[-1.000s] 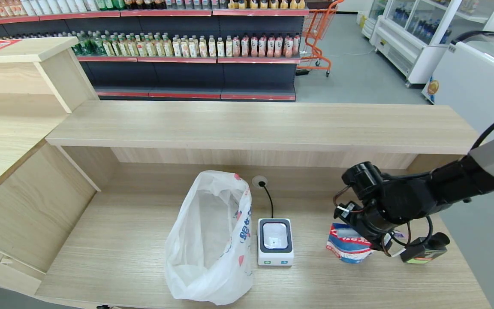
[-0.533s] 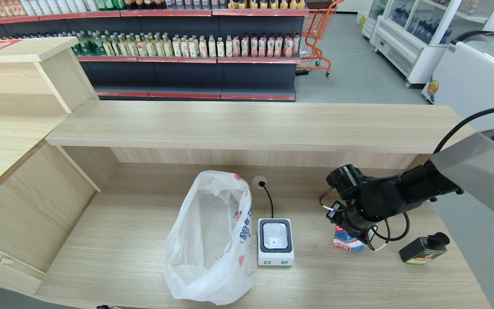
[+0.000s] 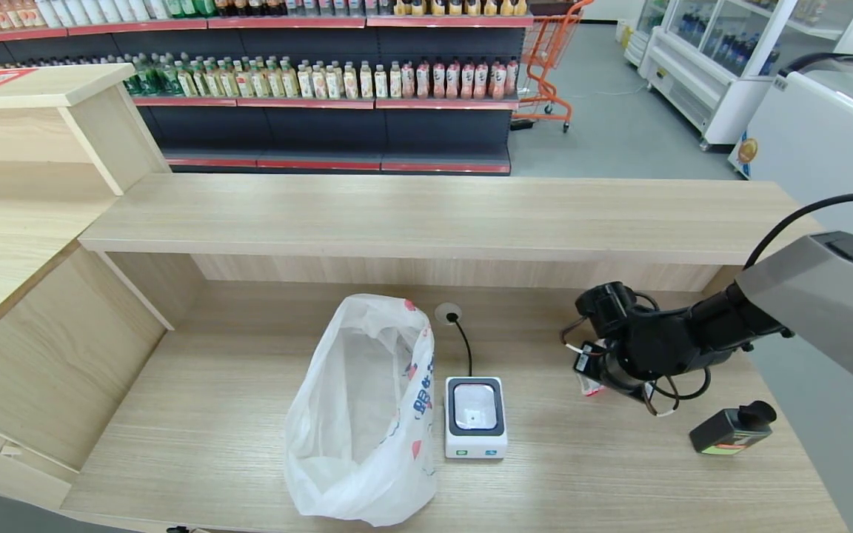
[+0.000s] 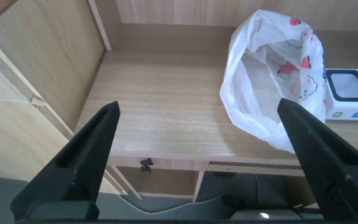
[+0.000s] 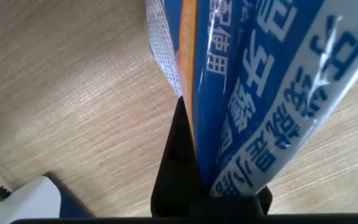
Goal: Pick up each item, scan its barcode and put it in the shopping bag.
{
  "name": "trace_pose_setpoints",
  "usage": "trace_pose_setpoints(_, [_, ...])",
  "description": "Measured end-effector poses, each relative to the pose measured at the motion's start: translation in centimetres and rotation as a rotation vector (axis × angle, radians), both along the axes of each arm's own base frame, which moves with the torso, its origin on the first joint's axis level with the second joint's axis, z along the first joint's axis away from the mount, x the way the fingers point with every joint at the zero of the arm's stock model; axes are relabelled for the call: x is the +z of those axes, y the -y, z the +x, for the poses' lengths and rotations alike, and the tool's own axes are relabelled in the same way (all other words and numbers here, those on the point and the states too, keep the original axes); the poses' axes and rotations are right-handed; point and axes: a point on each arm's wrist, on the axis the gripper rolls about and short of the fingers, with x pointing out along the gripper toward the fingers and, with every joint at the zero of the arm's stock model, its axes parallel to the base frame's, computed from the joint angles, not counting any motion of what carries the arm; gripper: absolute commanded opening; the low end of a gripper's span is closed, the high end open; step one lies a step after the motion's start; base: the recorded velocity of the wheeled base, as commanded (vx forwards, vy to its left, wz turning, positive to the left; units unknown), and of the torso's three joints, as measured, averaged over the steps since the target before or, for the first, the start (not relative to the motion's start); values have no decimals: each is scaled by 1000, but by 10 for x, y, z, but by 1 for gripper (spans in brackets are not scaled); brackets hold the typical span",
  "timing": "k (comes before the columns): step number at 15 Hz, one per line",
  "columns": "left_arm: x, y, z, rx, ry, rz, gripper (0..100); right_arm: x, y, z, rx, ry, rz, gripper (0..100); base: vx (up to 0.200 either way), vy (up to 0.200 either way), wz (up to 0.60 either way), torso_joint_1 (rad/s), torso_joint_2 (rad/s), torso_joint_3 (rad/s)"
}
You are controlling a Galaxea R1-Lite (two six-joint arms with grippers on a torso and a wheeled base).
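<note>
Over the wooden counter [image 3: 249, 444] — right pincer [image 5: 205, 186] tight around a blue packet [image 5: 260, 81]

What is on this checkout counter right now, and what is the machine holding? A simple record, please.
Held item: blue packet, clamped in the right gripper, to the right of the scanner
Scanner: white box with a dark-framed window, on the counter between bag and packet
Shopping bag: white plastic, mouth open, standing just left of the scanner
Waiting item: dark bottle, lying on the counter at the far right
Left gripper: open, holding nothing
</note>
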Motion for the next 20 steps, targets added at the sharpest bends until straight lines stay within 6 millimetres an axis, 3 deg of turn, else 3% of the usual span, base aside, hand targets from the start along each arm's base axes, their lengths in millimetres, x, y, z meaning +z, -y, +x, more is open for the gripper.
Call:
trace_pose_setpoints(3, [0,0,0,0,0,0,100,15,2,-7,82,16,-32,0,0,0,0,0,0,0])
trace_pose_setpoints(8, [0,0,0,0,0,0,100,59,6,-47,373,30,-37,0,0,0,0,0,0,0])
trace_pose_setpoints(13, [0,0,0,0,0,0,100,96,35,-119,924,-6,49,0,0,0,0,0,0,0])
trace_pose_setpoints(17, [0,0,0,0,0,0,100,133,48,-172,1134,26,255,0,0,0,0,0,0,0])
trace_pose_setpoints(20, [0,0,0,0,0,0,100,156,44,-204,1243,84,318,0,0,0,0,0,0,0])
